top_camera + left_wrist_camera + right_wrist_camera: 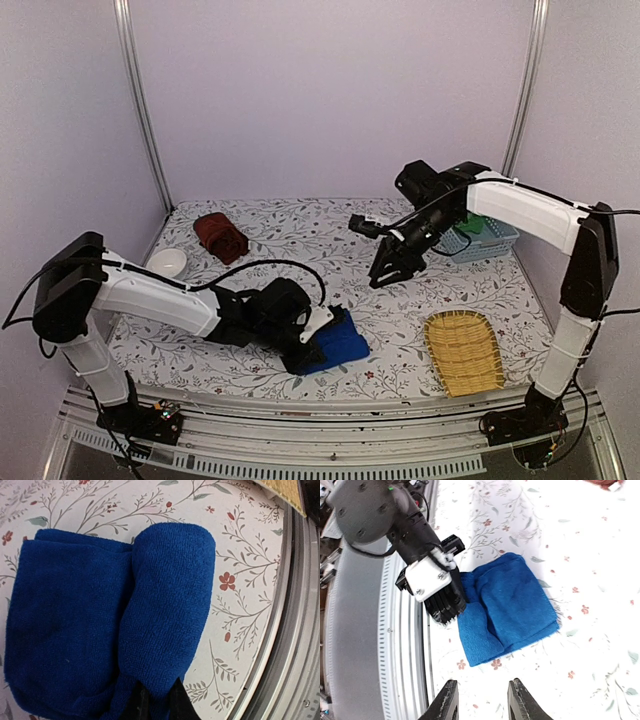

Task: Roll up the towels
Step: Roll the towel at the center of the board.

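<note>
Blue towel [340, 343]: I see it lying folded on the flowered table [400, 300], just to the left of the wicker tray [464, 350] and apart from it, close to the same near edge. In the left wrist view the blue towel [100, 630] shows a flat folded part and one thick rounded fold lying over its right side.

Left gripper [303, 360]: low on the table at the end of the blue towel farthest from the tray. Up close, the left gripper [159, 692] has its dark fingers [179, 702] drawn in on a tuck of the blue cloth, pinching it.

Right gripper [385, 275]: raised above the table, beyond the tray and to its left. From its own camera I read the right gripper [483, 682] as spread, with bare table between the fingers, while the blue towel [510, 605] and the left gripper [454, 607] lie below it.

Brown towel [220, 236]: a bunched bundle well to the left of the tray and far beyond it.

Bowl [167, 262]: white, farther left of the tray than the brown towel.

Basket [490, 240]: pale blue, directly beyond the tray, with a green cloth [470, 224] in it.
</note>
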